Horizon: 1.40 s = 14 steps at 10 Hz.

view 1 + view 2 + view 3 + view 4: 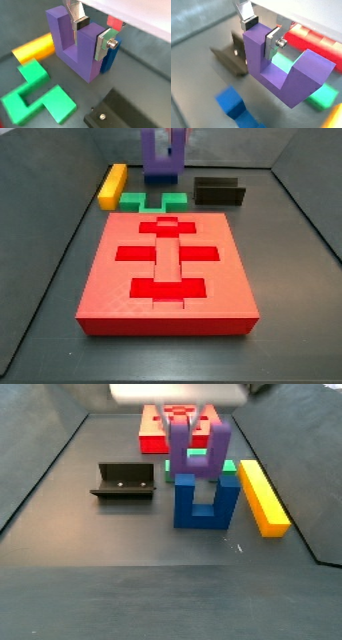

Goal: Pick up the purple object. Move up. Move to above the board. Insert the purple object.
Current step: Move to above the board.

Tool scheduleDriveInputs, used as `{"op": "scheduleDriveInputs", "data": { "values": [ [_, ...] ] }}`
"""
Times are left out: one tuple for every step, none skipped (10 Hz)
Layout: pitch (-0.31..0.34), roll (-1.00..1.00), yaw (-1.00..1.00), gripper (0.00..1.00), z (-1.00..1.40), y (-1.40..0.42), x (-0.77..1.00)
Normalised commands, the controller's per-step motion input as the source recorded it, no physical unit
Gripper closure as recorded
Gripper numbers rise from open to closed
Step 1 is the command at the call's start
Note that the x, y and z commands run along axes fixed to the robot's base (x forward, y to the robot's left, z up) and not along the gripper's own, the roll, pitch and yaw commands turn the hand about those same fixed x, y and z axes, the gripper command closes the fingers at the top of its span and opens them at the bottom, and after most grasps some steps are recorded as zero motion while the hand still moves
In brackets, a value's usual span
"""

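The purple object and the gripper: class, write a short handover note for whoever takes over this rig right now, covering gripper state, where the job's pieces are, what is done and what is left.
Gripper: shut on one prong of the purple object, its silver fingers on either side of that prong in both wrist views.
Purple object: upright, prongs up, over the far end of the floor beyond the board in a side view; it has left the floor.
Board: flat on the floor, its bright red recesses empty.
Done: the grasp and the lift.
Left: carry it above the board, insert it.
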Motion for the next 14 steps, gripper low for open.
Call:
{"op": "scheduleDriveInputs", "data": {
  "values": [
    [0.025,0.03,0.01,1.0,1.4,0.0,-0.04],
    [0.019,0.03,0.01,1.0,1.4,-0.01,0.01],
    [0.047,0.02,0.0,1.0,1.4,0.0,0.04],
    [0.091,0.01,0.0,1.0,0.76,0.0,0.03],
    [0.063,0.01,0.01,1.0,0.3,-0.01,0.04],
    [0.048,0.01,0.01,1.0,0.17,0.0,0.03],
    [0.324,-0.02,-0.22,1.0,0.21,-1.4,-0.12],
    [0.319,-0.01,-0.21,1.0,0.2,-1.4,-0.12],
    [0.222,0.02,-0.1,1.0,0.2,-1.4,-0.11],
    [0.17,-0.01,-0.05,1.0,0.2,-1.4,-0.1],
    [0.127,-0.02,-0.02,1.0,0.21,-1.4,-0.1],
    [0.095,-0.02,-0.01,1.0,0.22,-1.4,-0.1],
    [0.073,-0.01,0.0,1.0,0.23,-1.4,-0.09],
    [0.079,0.01,0.0,1.0,0.24,-1.4,-0.08]
  ]
}}
